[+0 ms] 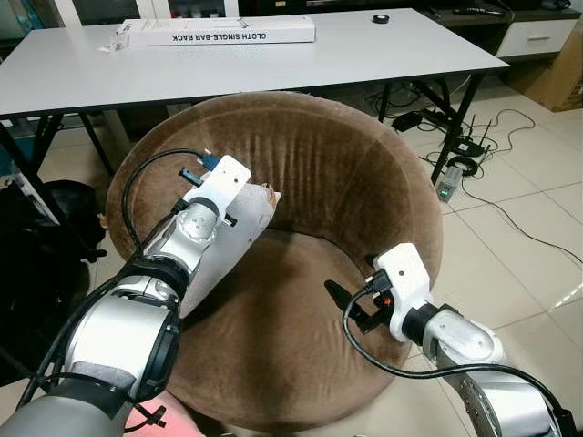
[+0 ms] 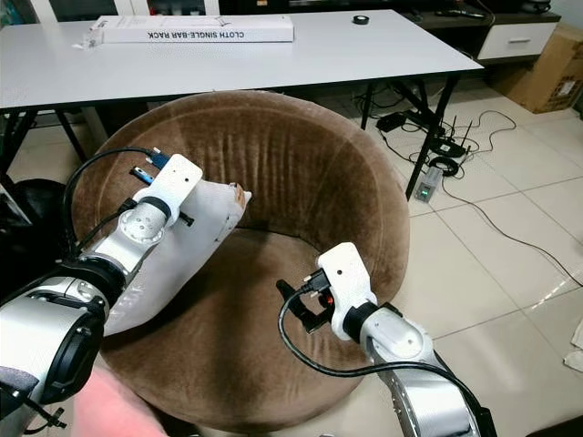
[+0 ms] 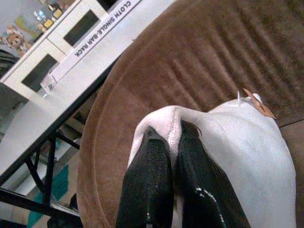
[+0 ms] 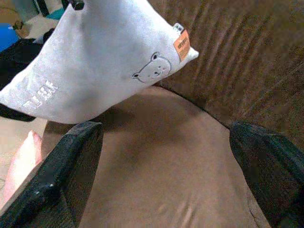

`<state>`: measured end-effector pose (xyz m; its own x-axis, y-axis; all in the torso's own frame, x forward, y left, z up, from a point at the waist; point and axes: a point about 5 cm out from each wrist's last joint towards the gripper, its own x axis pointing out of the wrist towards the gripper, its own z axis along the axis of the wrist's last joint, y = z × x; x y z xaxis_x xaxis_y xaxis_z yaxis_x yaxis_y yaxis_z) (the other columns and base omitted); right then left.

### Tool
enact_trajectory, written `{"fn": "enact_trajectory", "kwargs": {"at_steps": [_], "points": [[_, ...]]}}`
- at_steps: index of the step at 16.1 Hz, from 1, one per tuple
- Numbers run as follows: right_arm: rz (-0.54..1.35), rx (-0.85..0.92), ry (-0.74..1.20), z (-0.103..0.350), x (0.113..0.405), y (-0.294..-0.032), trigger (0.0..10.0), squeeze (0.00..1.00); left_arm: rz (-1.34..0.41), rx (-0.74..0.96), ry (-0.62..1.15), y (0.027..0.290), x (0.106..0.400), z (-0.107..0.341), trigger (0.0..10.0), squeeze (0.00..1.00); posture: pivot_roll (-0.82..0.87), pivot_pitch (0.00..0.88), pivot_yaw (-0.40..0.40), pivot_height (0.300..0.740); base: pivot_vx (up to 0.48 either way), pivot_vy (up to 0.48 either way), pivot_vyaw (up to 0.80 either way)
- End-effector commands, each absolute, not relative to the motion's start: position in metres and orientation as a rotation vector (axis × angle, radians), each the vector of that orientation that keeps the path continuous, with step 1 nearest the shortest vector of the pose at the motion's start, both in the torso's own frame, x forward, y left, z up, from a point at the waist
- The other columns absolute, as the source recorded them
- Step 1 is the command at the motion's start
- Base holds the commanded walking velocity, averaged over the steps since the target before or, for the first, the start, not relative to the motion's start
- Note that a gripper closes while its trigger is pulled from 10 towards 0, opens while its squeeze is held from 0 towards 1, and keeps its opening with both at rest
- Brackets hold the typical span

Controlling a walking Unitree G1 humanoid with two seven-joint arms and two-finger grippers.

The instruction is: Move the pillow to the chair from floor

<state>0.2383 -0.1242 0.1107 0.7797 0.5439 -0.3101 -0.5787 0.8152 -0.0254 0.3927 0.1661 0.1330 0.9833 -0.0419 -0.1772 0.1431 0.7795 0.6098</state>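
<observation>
Your left pincer [image 3: 173, 190] pinches the white pillow [image 4: 104, 66] above the brown round chair [image 1: 364, 182]; lower it onto the seat before releasing, right pincer [image 4: 166, 166] spread wide

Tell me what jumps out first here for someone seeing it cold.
The big round brown chair in front of the robot, and the white pillow hanging over its seat, pinched at one edge in the left claw. The right claw hovers open over the seat beside it. Behind the chair stands a white table bearing a long white box.
</observation>
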Motion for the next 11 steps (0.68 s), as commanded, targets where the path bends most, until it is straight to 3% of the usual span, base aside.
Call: {"fn": "enact_trajectory", "kwargs": {"at_steps": [1, 4, 5, 6, 11], "points": [[0.622, -0.148, 0.281, 0.117, 0.241, -0.122, 10.0, 0.0, -0.069, 0.637, 0.194, 0.178, 0.393, 0.134, 10.0, 0.0, -0.14, 0.0, 0.007, 0.74, 0.0, 0.0, 0.0], [0.623, -0.155, 0.283, 0.117, 0.243, -0.122, 10.0, 0.0, -0.075, 0.625, 0.201, 0.18, 0.393, 0.135, 10.0, 0.0, -0.14, 0.0, 0.01, 0.74, 0.0, 0.0, 0.0], [0.621, -0.155, 0.285, 0.117, 0.243, -0.122, 10.0, 0.0, -0.099, 0.593, 0.21, 0.178, 0.393, 0.133, 10.0, 0.19, -0.14, 0.0, 0.014, 0.74, 0.0, 0.0, 0.0], [0.619, -0.154, 0.285, 0.117, 0.243, -0.122, 10.0, 0.0, -0.111, 0.563, 0.22, 0.177, 0.393, 0.132, 10.0, 1.0, -0.14, 0.0, 0.016, 0.74, 0.0, 0.0, 0.0], [0.601, -0.15, 0.289, 0.116, 0.241, -0.124, 10.0, 0.0, -0.152, 0.479, 0.237, 0.169, 0.393, 0.132, 10.0, 1.0, -0.15, 0.0, 0.034, 0.74, 0.0, 0.0, 0.0]]}}
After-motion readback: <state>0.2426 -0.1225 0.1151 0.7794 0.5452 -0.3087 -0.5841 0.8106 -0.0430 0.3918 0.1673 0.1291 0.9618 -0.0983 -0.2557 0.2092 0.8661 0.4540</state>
